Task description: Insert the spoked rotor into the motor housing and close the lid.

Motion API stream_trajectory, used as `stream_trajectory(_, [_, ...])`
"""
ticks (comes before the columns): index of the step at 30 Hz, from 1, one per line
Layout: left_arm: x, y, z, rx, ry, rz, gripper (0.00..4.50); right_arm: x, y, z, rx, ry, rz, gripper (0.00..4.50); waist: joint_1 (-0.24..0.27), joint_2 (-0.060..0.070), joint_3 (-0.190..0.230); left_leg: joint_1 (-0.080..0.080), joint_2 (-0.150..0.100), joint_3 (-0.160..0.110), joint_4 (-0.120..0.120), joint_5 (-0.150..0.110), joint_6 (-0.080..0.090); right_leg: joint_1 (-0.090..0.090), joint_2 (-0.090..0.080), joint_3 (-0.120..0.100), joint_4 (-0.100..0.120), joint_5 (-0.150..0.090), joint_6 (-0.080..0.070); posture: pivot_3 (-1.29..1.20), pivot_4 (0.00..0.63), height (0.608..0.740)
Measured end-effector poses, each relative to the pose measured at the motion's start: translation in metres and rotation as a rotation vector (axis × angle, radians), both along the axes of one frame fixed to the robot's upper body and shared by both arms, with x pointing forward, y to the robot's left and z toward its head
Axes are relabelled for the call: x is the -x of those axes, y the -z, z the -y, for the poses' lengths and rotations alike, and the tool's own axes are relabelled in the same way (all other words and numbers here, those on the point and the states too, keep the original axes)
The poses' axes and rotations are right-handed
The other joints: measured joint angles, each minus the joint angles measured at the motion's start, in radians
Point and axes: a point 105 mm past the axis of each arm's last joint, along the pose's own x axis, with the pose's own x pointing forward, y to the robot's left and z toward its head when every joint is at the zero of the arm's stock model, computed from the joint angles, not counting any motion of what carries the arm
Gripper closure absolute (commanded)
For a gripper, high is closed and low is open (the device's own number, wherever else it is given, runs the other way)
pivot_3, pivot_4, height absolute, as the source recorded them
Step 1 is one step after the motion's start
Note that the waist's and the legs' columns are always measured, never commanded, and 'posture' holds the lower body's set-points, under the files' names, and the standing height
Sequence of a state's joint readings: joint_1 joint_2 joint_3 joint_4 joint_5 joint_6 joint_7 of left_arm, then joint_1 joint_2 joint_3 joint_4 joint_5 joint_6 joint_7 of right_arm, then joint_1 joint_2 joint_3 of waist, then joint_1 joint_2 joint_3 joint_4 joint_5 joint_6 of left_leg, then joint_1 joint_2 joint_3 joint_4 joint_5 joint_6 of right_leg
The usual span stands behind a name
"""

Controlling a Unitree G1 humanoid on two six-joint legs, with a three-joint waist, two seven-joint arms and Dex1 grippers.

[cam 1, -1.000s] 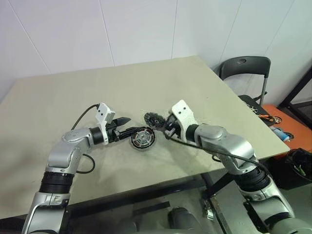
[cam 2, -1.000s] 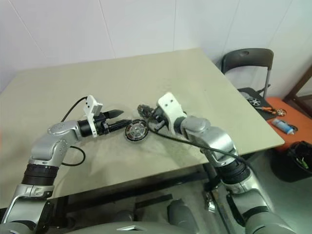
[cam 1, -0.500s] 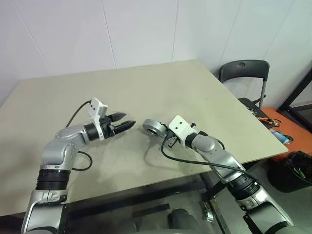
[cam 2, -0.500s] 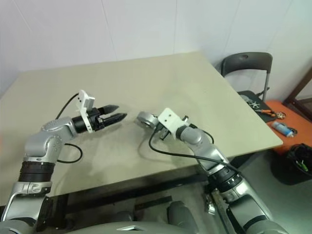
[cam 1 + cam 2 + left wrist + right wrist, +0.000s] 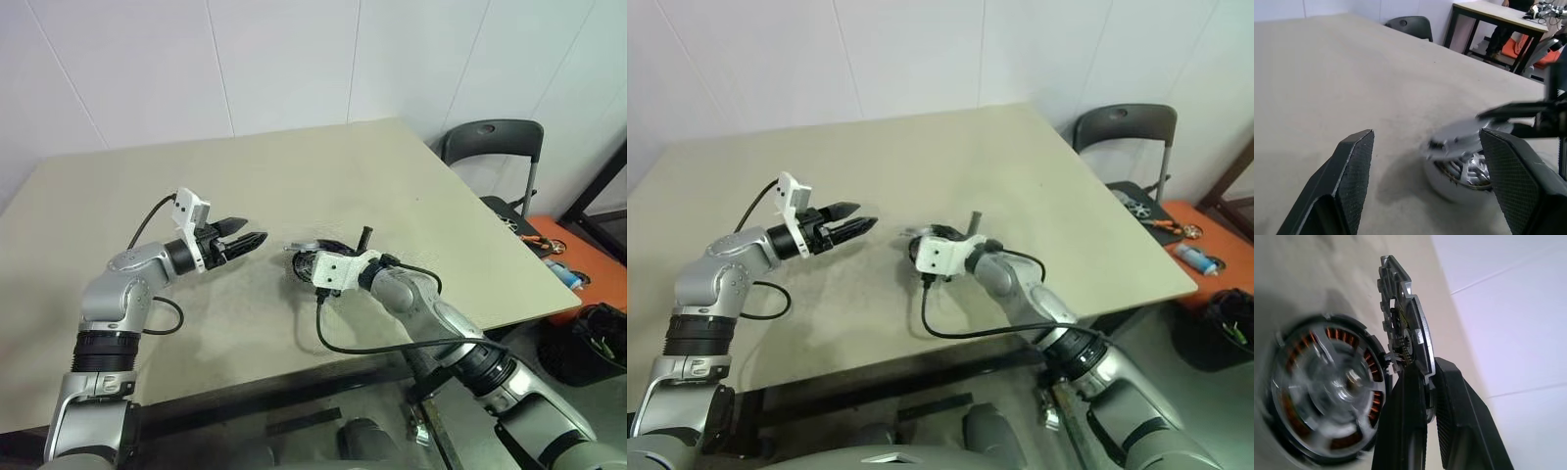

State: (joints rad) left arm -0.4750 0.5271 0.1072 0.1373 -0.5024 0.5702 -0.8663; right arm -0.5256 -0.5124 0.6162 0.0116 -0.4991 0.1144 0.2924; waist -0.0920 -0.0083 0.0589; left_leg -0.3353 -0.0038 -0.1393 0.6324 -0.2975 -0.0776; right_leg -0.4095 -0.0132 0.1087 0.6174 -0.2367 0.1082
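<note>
Your right end effector (image 5: 1422, 396) is clamped on the rim of the lid (image 5: 1403, 313), its 2 black fingers pinching the edge. The lid sits tilted, just above and beside the motor housing (image 5: 1327, 387), whose copper windings and spoked rotor show in its open top. The housing rests on the table (image 5: 392, 176) near the middle of its front half. Your left end effector (image 5: 243, 242) hangs open and empty, apart from the housing to its right, fingers pointing toward it.
</note>
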Motion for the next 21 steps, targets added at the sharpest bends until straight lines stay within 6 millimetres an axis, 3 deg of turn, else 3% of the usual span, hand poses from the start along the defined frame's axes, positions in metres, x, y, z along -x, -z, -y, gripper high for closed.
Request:
stream_trajectory(7, [-0.001, 0.001, 0.000, 0.001, -0.002, 0.003, 0.86, 0.012, 0.023, 0.018, 0.036, -0.037, 0.072, 4.49, 0.005, 0.000, 0.000, -0.001, 0.000, 0.000, -0.001, 0.000, 0.000, -0.001, -0.001, -0.001, -0.001, 0.002, -0.004, 0.00, 0.000, 0.740])
stream_trajectory(17, [0.000, 0.002, -0.002, -0.003, -0.006, -0.001, 0.86, 0.013, 0.030, 0.021, 0.043, -0.033, 0.096, 4.49, 0.024, -0.005, -0.004, 0.004, 0.000, 0.000, 0.000, 0.000, 0.000, 0.004, -0.001, -0.001, -0.001, 0.001, -0.005, 0.00, 0.000, 0.740])
stream_trajectory(18, [0.000, 0.002, -0.002, -0.003, -0.007, -0.001, 0.86, 0.014, 0.031, 0.020, 0.046, -0.039, 0.097, 3.79, 0.023, -0.006, -0.004, 0.004, 0.000, 0.000, -0.001, 0.000, 0.000, 0.004, -0.001, -0.001, -0.001, 0.002, -0.005, 0.00, 0.000, 0.740])
stream_trajectory(21, [0.000, 0.003, -0.003, -0.002, -0.011, -0.005, 0.86, 0.025, 0.049, 0.015, 0.068, -0.073, 0.062, 2.87, 0.023, -0.007, -0.005, 0.004, 0.000, 0.000, -0.001, 0.000, 0.000, 0.004, -0.001, -0.001, 0.000, 0.002, -0.004, 0.00, 0.000, 0.740])
